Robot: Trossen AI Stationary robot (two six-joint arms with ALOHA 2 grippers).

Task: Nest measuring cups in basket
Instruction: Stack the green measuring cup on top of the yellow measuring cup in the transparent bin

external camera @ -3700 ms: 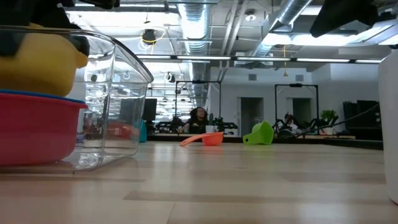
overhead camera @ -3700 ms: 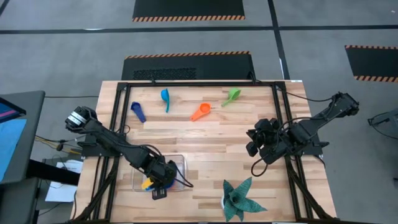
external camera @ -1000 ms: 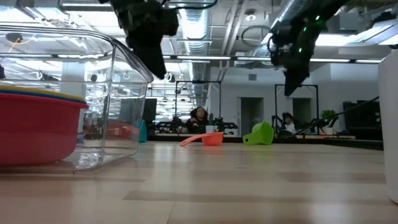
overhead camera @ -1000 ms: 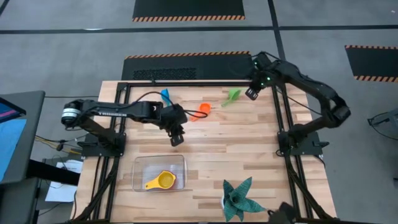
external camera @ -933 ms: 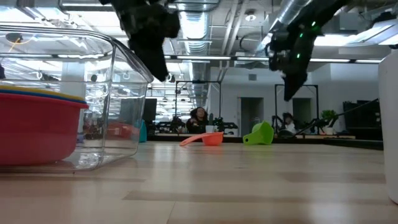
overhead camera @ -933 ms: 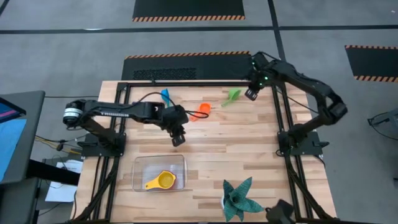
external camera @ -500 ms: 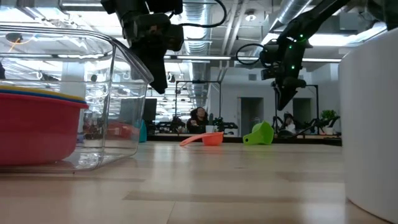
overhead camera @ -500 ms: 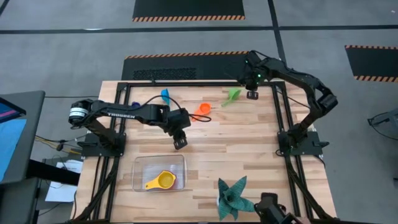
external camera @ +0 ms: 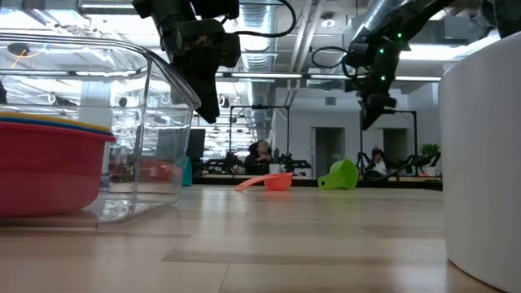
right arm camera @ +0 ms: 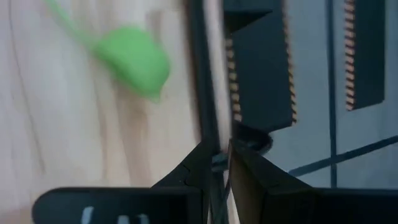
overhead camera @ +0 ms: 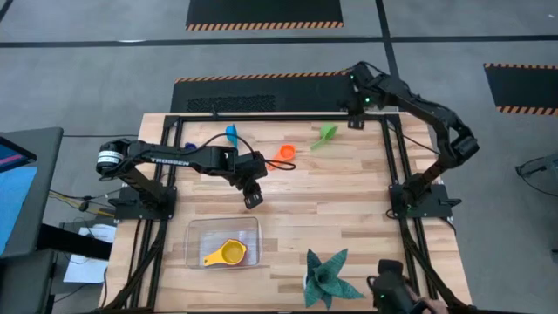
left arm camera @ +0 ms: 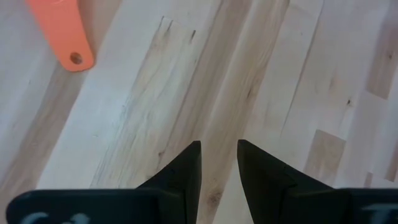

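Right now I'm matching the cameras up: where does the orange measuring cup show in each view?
High view: orange measuring cup, table centre-back, beside left gripper.
Low view: far back, centre.
Left wrist view: only its handle.
Right wrist view: absent.
Shared landmark: green cup.

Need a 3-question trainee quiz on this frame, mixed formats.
1. True or false: the yellow cup lies inside the basket.
2. Which cup is nearest the right hand? A) orange B) green C) dark blue
3. Fill in: the left hand hovers over bare table, holding ____.

Key: 1 true. 2 B, the green cup. 3 nothing; its narrowly parted fingers have only wood between them.
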